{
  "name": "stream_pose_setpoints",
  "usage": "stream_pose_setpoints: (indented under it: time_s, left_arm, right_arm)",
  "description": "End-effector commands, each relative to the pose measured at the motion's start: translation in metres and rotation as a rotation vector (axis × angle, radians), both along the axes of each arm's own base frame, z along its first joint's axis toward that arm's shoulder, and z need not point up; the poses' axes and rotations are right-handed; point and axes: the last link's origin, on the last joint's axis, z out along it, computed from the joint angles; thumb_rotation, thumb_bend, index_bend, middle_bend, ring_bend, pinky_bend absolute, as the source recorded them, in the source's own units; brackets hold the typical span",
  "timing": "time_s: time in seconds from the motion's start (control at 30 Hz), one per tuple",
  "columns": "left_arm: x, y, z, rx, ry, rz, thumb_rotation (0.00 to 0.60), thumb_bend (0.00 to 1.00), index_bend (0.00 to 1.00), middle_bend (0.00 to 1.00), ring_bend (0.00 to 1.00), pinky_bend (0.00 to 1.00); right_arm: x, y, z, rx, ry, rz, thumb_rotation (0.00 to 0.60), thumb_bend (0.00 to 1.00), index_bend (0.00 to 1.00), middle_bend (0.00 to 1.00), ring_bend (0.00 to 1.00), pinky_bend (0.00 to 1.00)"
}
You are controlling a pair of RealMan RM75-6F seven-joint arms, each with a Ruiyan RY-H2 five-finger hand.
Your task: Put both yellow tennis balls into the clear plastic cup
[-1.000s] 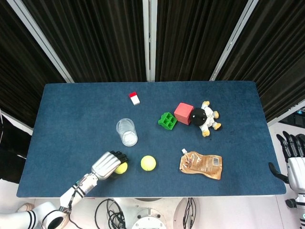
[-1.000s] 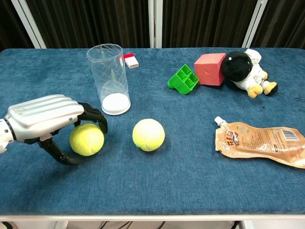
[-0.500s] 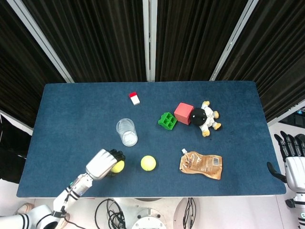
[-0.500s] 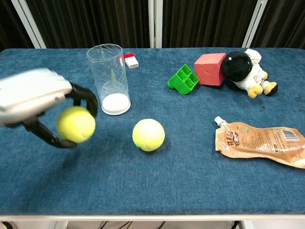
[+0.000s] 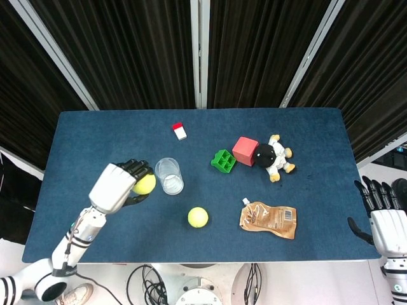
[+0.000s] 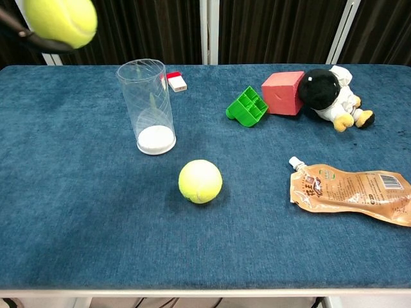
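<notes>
My left hand point(image 5: 119, 186) holds one yellow tennis ball point(image 5: 144, 183) in the air, just left of the clear plastic cup point(image 5: 169, 176). In the chest view that ball point(image 6: 61, 22) shows at the top left corner, above and left of the cup point(image 6: 149, 106), with only a sliver of dark fingers point(image 6: 40, 43) visible under it. The cup stands upright and holds nothing. A second yellow tennis ball point(image 5: 198, 217) point(image 6: 200, 181) lies on the blue table in front of the cup. My right hand point(image 5: 383, 212) hangs open past the table's right edge.
A green block point(image 5: 223, 161), a red cube point(image 5: 245, 150) and a plush toy point(image 5: 273, 157) sit right of the cup. A brown pouch point(image 5: 269, 220) lies near the front right. A small red-and-white box point(image 5: 180, 131) lies behind the cup.
My left hand has lifted the tennis ball off the table and carried it up and back, level with the cup's left side. The other ball and the cup have not moved.
</notes>
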Motion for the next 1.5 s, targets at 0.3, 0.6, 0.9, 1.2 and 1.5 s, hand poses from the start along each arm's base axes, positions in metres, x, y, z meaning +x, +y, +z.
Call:
stream_pose_setpoints:
  time_s: [0.3,0.6,0.9,1.2,1.5]
  left_arm:
    - [0.045,0.043,-0.041,-0.074,0.026,0.001,0.6,0.21,0.59,0.57,0.6,0.82]
    - [0.051,0.061,-0.059,-0.079,0.069,0.034,0.6,0.21,0.58,0.56,0.6,0.82]
    - [0.046,0.064,-0.058,-0.041,0.096,0.044,0.6,0.2,0.57,0.54,0.57,0.79]
    - [0.032,0.064,-0.055,-0.087,0.124,0.096,0.6,0.18,0.36,0.35,0.31,0.51]
    - [0.03,0.06,-0.051,-0.125,0.125,0.097,0.6,0.16,0.21,0.24,0.23,0.44]
  right_arm:
    - [-0.002,0.0,0.003,-0.016,0.004,-0.027,0.6,0.26,0.0,0.0,0.0,0.0]
    - [-0.006,-0.003,0.009,-0.046,0.013,-0.044,0.6,0.25,0.0,0.0,0.0,0.0]
    - [-0.009,-0.003,0.011,-0.047,-0.009,-0.073,0.6,0.27,0.0,0.0,0.0,0.0]
    - [-0.008,-0.001,0.013,-0.054,-0.014,-0.077,0.6,0.27,0.0,0.0,0.0,0.0]
    - [-0.007,-0.002,0.01,-0.047,-0.015,-0.079,0.6,0.28,0.0,0.0,0.0,0.0]
